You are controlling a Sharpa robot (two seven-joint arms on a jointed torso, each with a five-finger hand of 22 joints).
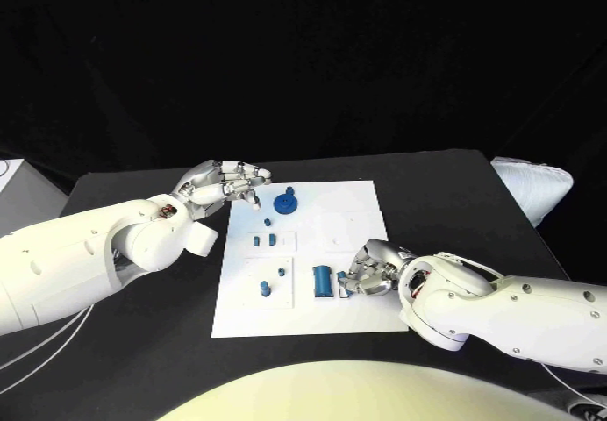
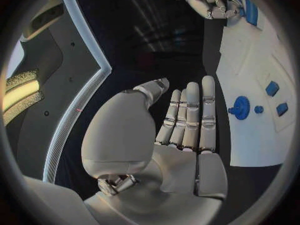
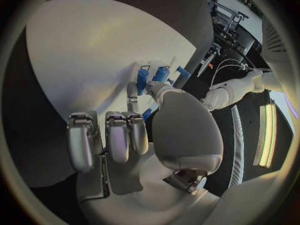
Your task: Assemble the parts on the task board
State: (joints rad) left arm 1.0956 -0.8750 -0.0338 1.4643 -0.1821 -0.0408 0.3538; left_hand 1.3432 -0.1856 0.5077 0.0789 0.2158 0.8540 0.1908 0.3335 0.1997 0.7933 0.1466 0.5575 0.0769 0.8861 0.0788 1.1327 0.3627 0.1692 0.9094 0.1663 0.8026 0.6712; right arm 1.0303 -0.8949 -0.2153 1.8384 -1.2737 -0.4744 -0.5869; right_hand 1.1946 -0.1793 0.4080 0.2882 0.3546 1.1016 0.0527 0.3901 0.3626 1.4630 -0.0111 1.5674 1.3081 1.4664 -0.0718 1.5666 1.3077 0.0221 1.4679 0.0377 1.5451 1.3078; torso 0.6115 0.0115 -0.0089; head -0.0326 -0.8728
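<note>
The right hand (image 1: 374, 272) bends over the near-right part of the task board (image 1: 348, 316), fingers curled beside a blue cylindrical part (image 1: 323, 281) (grasp unconfirmed), apparently positioning it. The left hand (image 1: 228, 184) hovers at the far-left corner, fingers extended, empty, beside the blue gear (image 1: 286, 203).

One task board (image 1: 323, 307), two hands, perhaps nine blue parts (image 1: 286, 203).

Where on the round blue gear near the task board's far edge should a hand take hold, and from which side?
Judging by its pose, grip the round blue gear by its toothed rim from above: it lies flat on the white task board. The open left hand hovers right beside it.
</note>
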